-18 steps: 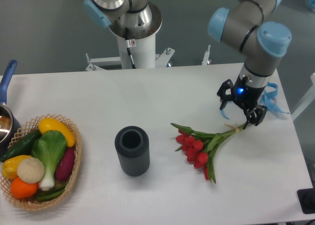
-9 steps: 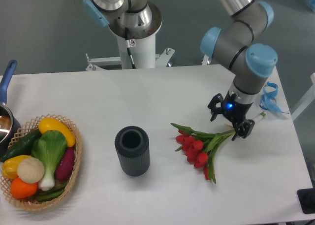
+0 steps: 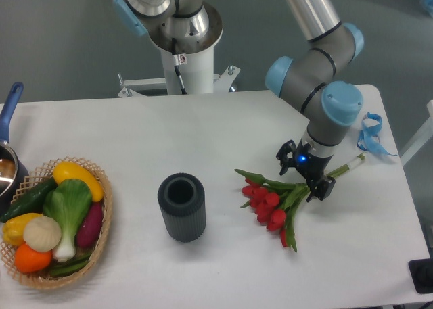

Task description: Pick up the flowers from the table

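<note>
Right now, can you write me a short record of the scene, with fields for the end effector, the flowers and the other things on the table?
end effector: over the green stems, jaws apart, one on each side of them
flowers: lying flat on the table, red buds toward the cup, pale stem ends toward the ribbon
grasp: not closed yet; flowers not lifted
cup: dark, ribbed, upright, left of the flowers
basket: at the left edge, full of vegetables
ribbon: blue, at the right edge
pot: far left, partly out of view
</note>
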